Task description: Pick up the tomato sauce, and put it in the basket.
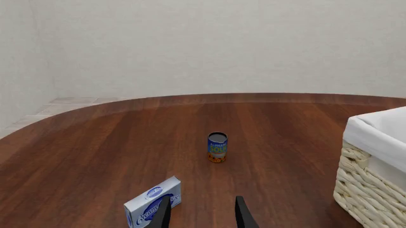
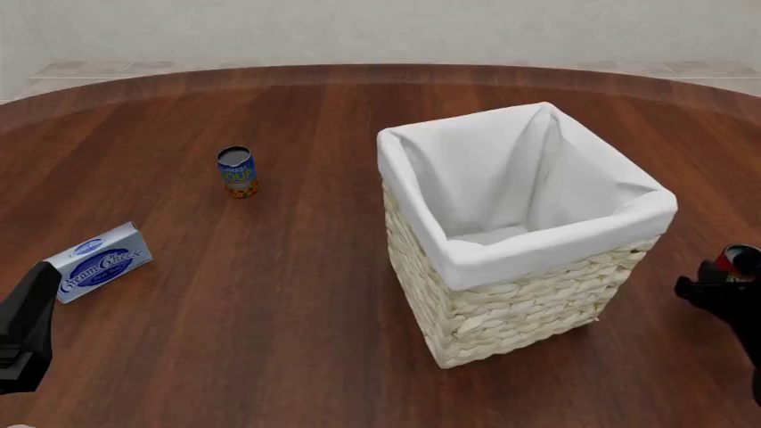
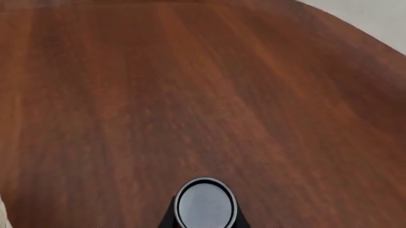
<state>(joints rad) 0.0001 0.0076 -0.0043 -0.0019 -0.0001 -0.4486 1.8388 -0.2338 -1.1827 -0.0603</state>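
The tomato sauce [image 3: 204,203] is a small can with a grey metal top, seen from above between my right gripper's [image 3: 204,219] dark fingers, which press on both its sides. In the front view its red body [image 2: 737,260] shows at the far right edge, right of the basket, with my right gripper [image 2: 717,292] on it. The basket [image 2: 511,303] is tall pale wicker with a white lining, standing at the middle right; it also shows in the left wrist view [image 1: 368,190]. My left gripper [image 1: 201,216] is open and empty, at the front left [image 2: 24,325].
A blue can with orange at its base [image 2: 238,171] stands at the back left and shows in the left wrist view [image 1: 217,147]. A blue and white cream cheese box [image 2: 100,262] lies flat by my left gripper, next to its finger [image 1: 152,202].
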